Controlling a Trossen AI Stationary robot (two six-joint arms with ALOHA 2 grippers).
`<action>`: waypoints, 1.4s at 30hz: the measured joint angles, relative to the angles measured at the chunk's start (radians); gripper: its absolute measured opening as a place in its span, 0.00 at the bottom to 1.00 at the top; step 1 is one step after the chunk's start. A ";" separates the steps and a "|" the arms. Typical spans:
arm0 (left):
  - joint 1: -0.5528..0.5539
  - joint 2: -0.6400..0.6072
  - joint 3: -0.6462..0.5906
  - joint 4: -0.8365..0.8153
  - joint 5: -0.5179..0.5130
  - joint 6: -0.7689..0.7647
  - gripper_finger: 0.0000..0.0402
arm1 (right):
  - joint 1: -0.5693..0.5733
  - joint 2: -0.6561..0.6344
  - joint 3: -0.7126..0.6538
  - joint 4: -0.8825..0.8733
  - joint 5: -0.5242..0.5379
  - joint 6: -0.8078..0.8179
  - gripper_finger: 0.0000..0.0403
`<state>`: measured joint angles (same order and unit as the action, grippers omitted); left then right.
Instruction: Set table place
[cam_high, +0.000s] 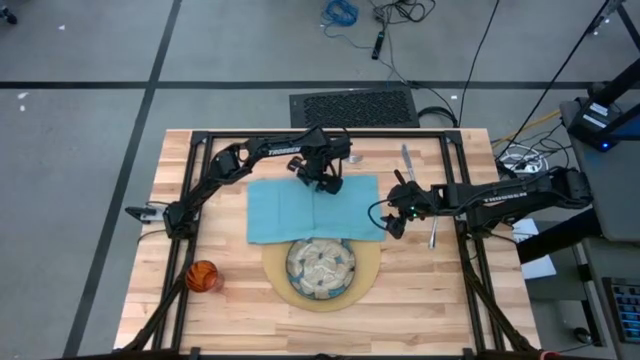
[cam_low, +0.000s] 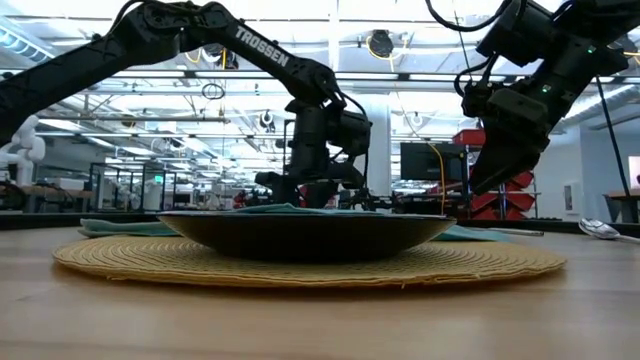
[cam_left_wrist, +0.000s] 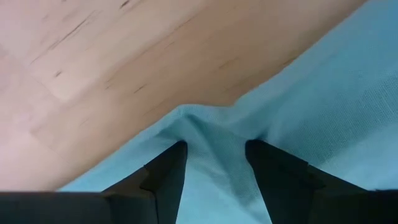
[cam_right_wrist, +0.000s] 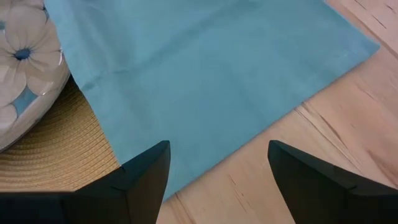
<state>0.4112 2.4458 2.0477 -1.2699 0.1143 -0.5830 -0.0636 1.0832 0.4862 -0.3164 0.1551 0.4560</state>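
A light-blue napkin (cam_high: 315, 208) lies spread flat on the table (cam_high: 220, 160). Its near edge reaches the round tan mat (cam_high: 285, 285) that bears the patterned plate (cam_high: 320, 266). My left gripper (cam_high: 322, 180) points straight down at the middle of the napkin's far edge, open, its fingertips down on the cloth. My right gripper (cam_high: 393, 222) hangs open, slanting down, above the napkin's near right corner (cam_right_wrist: 180, 180) and touches nothing. An orange cup (cam_high: 201, 276) stands near the left front. My left gripper (cam_left_wrist: 214, 180) comes from above, pointing down. Its two open fingertips (cam_left_wrist: 168, 171) are set on the napkin just inside its far edge. Between them the cloth edge rises in a small pucker (cam_left_wrist: 208, 127). The rest of the napkin lies flat on the table.
Two pieces of cutlery (cam_high: 408, 160) lie at the far right of the table. A spoon (cam_high: 433, 235) lies to the right of the right gripper. Bare planks show along the near edge and on the left side, around the cup.
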 joint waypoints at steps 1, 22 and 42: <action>0.000 0.000 0.000 0.004 -0.002 0.005 0.42 | 0.000 0.000 0.000 0.000 0.000 0.000 0.65; 0.026 0.000 0.000 0.019 0.008 0.095 0.00 | 0.026 0.039 0.003 0.376 -0.209 -0.047 0.65; -0.009 -0.050 0.112 -0.012 0.053 0.264 0.00 | 0.016 0.511 0.168 0.624 -0.153 0.046 0.65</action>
<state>0.4025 2.3959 2.1599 -1.2821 0.1677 -0.3185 -0.0479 1.5938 0.6542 0.3077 0.0025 0.5024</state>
